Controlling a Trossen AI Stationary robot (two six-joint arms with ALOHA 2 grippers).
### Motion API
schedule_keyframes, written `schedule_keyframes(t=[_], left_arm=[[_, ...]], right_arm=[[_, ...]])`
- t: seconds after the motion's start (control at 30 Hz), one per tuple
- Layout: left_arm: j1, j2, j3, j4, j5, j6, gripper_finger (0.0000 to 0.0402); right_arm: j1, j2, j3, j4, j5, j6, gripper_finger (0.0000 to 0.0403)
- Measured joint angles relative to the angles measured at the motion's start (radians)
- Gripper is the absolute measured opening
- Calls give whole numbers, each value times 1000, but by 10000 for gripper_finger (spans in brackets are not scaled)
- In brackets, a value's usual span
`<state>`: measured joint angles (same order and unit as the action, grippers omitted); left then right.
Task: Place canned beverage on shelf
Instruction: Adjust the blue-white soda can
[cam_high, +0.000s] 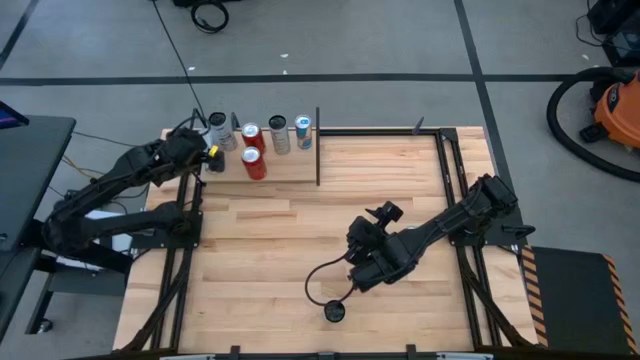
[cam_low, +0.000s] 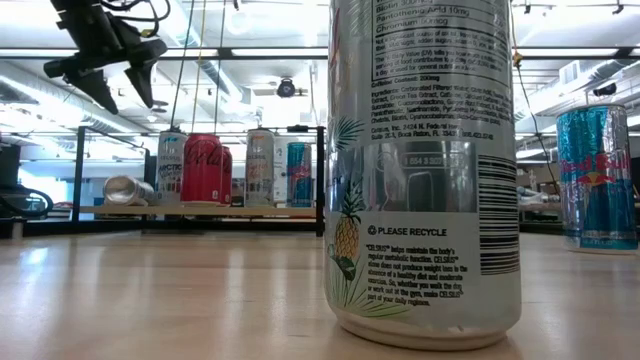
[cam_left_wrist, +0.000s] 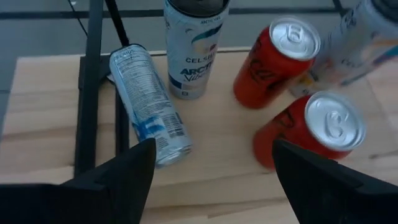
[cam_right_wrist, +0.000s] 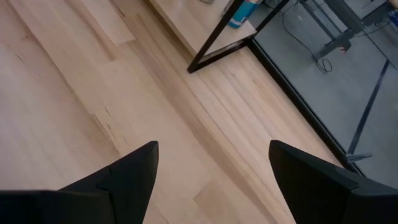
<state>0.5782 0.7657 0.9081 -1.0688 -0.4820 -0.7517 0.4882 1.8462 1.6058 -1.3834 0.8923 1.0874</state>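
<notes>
The shelf (cam_high: 285, 170) sits at the far left part of the desk (cam_high: 300, 250), a pale wood board with thin black uprights. Several cans stand on it in a loose row: a white can (cam_left_wrist: 189, 46), two red cans (cam_left_wrist: 277, 53) (cam_left_wrist: 311, 127) close together, a silver can (cam_high: 280, 135) and a blue can (cam_high: 303, 131) at the row's right end. One more can, a white and blue one (cam_left_wrist: 149, 102), lies on its side on the board just beside a black upright, near the upright white can.

The left tool (cam_high: 210, 152) hovers over the shelf's left end, above the fallen can, its fingers (cam_left_wrist: 118, 180) spread wide with nothing between them. In the low view it hangs well above the board.

The right tool (cam_high: 362, 245) waits over the middle of the desk, well apart from the shelf, its fingers (cam_right_wrist: 124, 177) also spread and empty above bare wood.

Close to the low camera stands a tall silver can with a pineapple print (cam_low: 425, 170), and a blue and silver can (cam_low: 597, 175) stands to its right. A black cable loops from the right arm above the desk near the front edge.
</notes>
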Motion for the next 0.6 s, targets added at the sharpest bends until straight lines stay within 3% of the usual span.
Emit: schedule_keyframes(t=[0.17,0.43,0.6], left_arm=[[-54,8,0,-7,-6,-98,321],[-73,43,-1,-10,29,-59,321],[-73,91,-1,-22,28,-190,321]], right_arm=[[-7,0,0,-2,5,-55,313],[-39,0,0,-30,4,-70,313],[-69,0,0,-37,5,-71,313]])
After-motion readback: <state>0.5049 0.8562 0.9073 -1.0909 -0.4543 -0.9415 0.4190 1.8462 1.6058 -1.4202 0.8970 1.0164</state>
